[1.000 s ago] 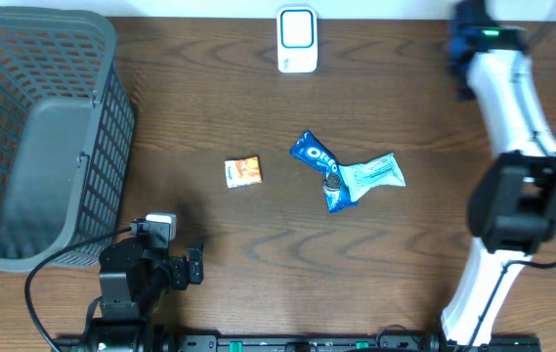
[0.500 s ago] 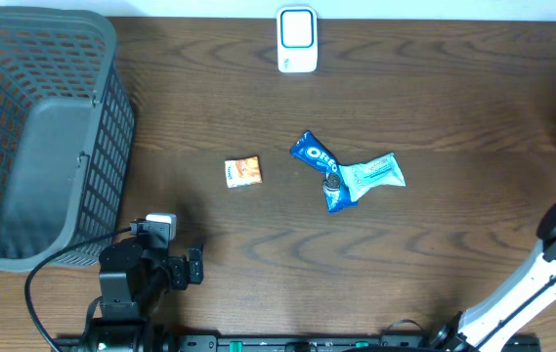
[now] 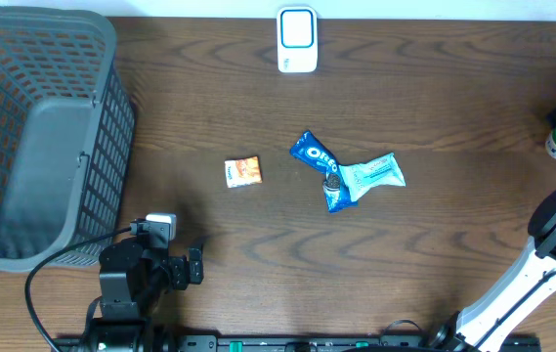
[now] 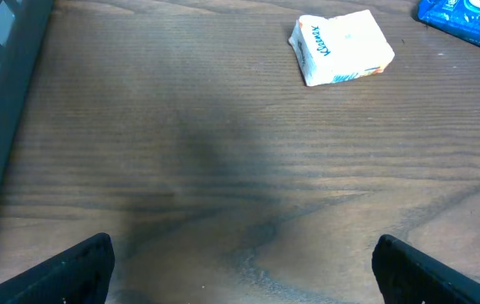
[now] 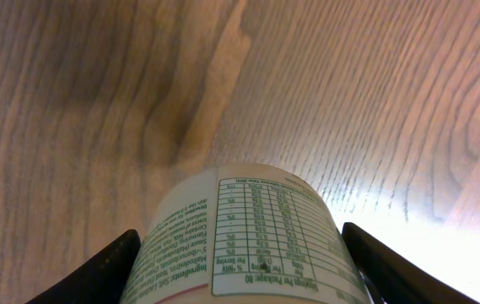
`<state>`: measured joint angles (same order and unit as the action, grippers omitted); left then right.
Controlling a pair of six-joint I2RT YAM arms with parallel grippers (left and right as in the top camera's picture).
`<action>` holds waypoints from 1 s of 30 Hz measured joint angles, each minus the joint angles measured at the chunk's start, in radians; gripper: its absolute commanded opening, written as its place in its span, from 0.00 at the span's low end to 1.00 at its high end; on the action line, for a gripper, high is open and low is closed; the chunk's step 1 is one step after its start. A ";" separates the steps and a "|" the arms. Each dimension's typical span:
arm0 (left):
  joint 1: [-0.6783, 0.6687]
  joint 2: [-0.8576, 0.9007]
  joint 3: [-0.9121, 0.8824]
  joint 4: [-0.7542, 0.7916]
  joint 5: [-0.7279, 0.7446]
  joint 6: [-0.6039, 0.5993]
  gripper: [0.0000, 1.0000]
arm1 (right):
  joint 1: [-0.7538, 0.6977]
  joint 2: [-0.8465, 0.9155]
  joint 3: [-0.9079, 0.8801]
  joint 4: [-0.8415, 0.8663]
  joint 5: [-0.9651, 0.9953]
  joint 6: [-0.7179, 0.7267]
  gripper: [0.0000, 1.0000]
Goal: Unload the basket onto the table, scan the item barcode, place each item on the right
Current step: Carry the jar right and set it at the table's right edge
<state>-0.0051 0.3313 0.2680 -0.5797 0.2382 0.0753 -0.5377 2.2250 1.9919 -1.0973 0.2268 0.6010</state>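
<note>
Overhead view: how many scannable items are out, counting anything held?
4. Tissue pack left of centre; Oreo pack at centre; pale blue packet touching its lower end; tub in the right gripper at the right edge. The basket walls may hide more.

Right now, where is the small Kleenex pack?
Overhead, the Kleenex pack lies mid-table, just left of the Oreo packet and right of the grey basket; the left wrist view shows it ahead, upper right.
</note>
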 measured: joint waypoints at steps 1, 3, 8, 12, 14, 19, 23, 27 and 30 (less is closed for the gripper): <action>0.000 0.000 0.000 0.000 0.000 0.000 0.98 | 0.002 0.000 0.000 -0.003 -0.001 0.008 0.59; 0.000 0.000 0.000 0.000 0.000 0.000 0.98 | 0.003 0.000 0.000 -0.008 -0.002 0.026 0.59; 0.000 0.000 0.000 0.000 0.000 0.000 0.98 | 0.003 0.000 0.000 -0.011 -0.002 0.087 0.61; 0.000 0.000 0.000 0.000 0.000 0.000 0.98 | 0.003 0.000 0.000 -0.007 0.008 0.133 0.71; 0.000 0.000 0.000 0.000 0.000 0.000 0.98 | 0.003 0.000 0.000 -0.005 0.017 0.147 0.75; 0.000 0.000 0.000 0.000 0.000 0.000 0.98 | 0.003 0.000 0.000 -0.034 0.028 0.234 0.75; 0.000 0.000 0.000 0.000 0.000 0.000 0.98 | 0.003 0.008 0.000 -0.046 0.026 0.301 0.75; 0.000 0.000 0.000 0.000 0.000 0.000 0.98 | 0.003 0.035 0.000 -0.047 0.019 0.344 0.90; 0.000 0.000 0.000 0.000 0.000 0.000 0.98 | 0.003 0.055 0.000 -0.047 0.010 0.351 0.99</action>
<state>-0.0051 0.3313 0.2680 -0.5797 0.2382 0.0753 -0.5346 2.2803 1.9919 -1.1439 0.2367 0.9516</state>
